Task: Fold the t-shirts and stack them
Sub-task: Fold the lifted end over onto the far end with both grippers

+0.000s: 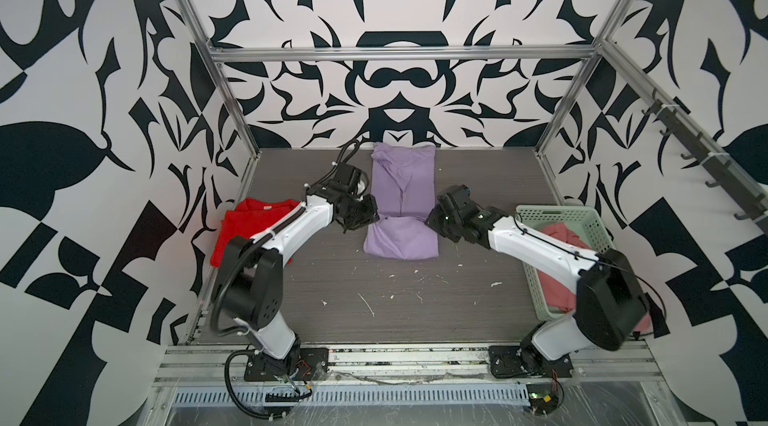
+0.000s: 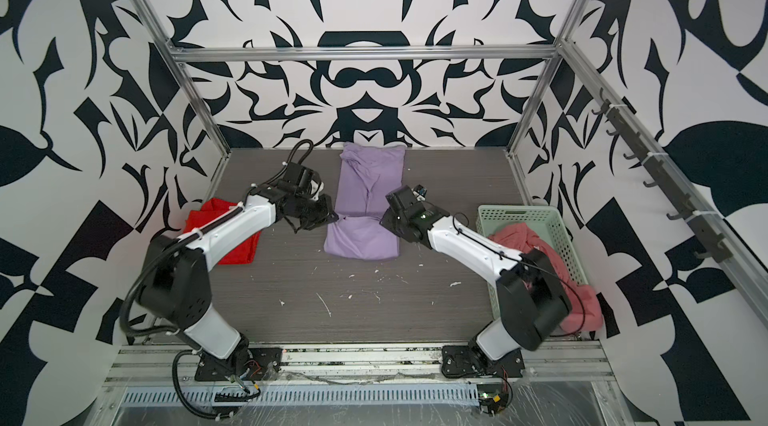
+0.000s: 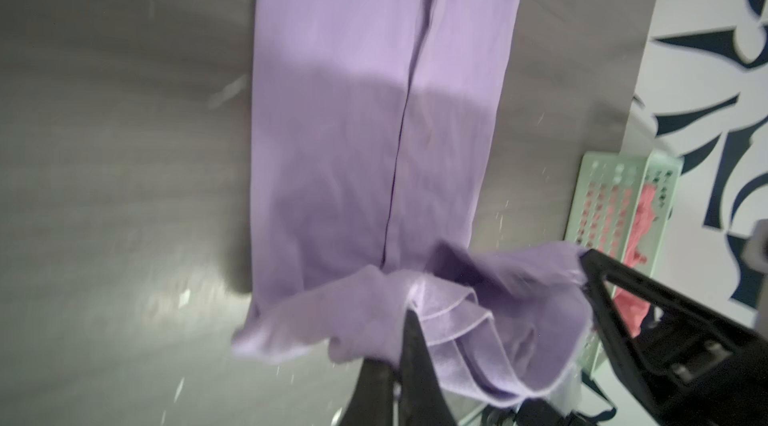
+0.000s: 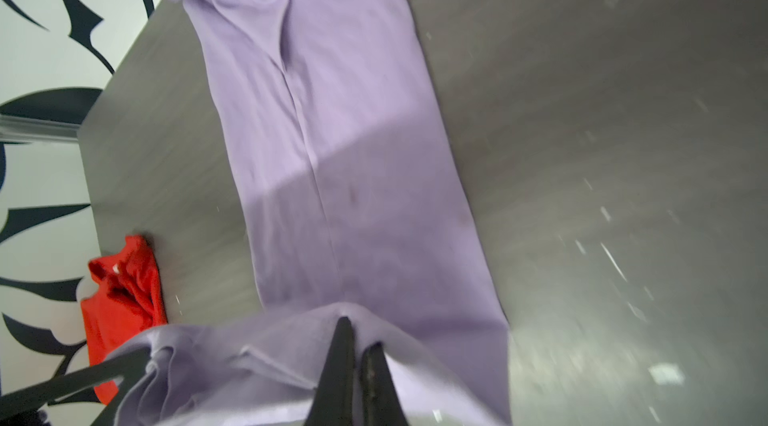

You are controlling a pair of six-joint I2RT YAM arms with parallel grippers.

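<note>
Fingers of the left gripper are squeezed tight on the left edge of the purple shirt. Those of the right gripper are squeezed tight on its right edge. Both grippers sit low over the table, one on each side of the shirt. The shirt lies in a long strip from near to far, with its far end close to the back wall. Where the grippers pinch it, the cloth is bunched and bent. A red shirt lies on the left side of the table, partly under the left arm. A pink shirt sits in a green basket on the right and hangs over its near end.
</note>
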